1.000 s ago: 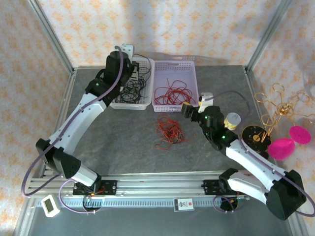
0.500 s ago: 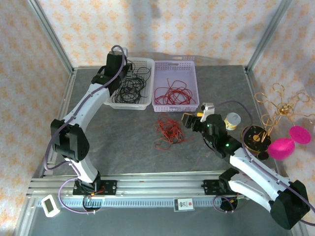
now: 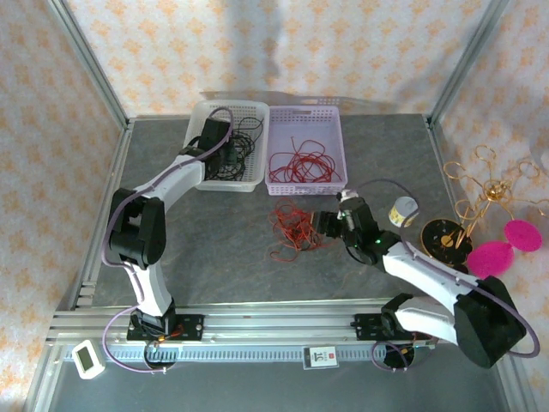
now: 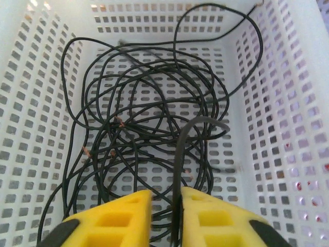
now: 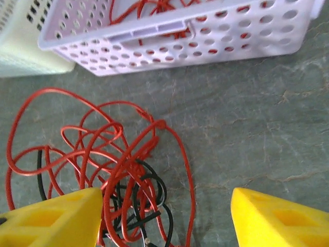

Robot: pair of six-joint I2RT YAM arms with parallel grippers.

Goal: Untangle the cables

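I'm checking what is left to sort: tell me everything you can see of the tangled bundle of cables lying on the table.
The bundle is a loose knot of thin, flexible wires, mostly red loops with a few black ones threaded through its core. It lies flat on the grey table, just in front of the lavender basket and apart from it. The right claw hangs open, close over the bundle's right part; whether it touches cannot be told.
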